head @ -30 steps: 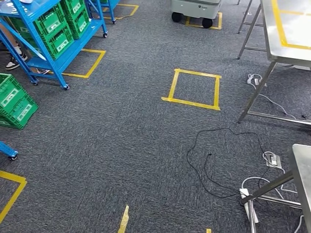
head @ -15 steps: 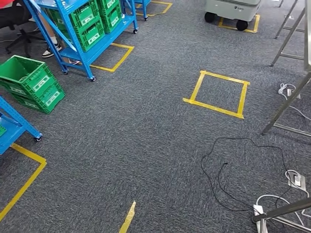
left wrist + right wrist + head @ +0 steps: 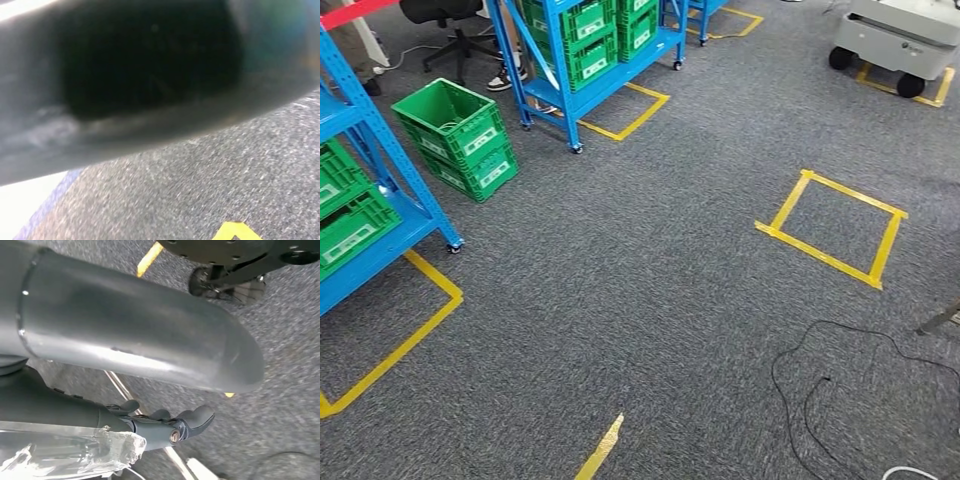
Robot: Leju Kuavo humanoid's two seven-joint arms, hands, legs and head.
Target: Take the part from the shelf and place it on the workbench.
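Note:
Two blue shelves stand ahead on the left in the head view. The nearer shelf (image 3: 371,150) carries green crates (image 3: 349,215) on its low level. The farther shelf (image 3: 563,88) holds several green crates (image 3: 588,35). I cannot make out any single part in them. My right hand (image 3: 162,426) hangs over the carpet in the right wrist view, its dark fingers (image 3: 196,419) stretched out and holding nothing. The left wrist view is blurred: a dark grey shape (image 3: 143,65) sits close to the lens above the carpet, and I cannot read the left hand's fingers.
Two stacked green crates (image 3: 460,135) sit on the carpet between the shelves. A yellow tape square (image 3: 833,228) marks the floor at right, with a black cable (image 3: 841,385) below it. A white wheeled cart (image 3: 901,40) is at back right. A person's feet (image 3: 509,75) and an office chair (image 3: 444,15) are behind the shelves.
The camera has swung left: the shelves and crates have slid in from the left, while the steel workbenches and white cables have mostly left the picture at the right.

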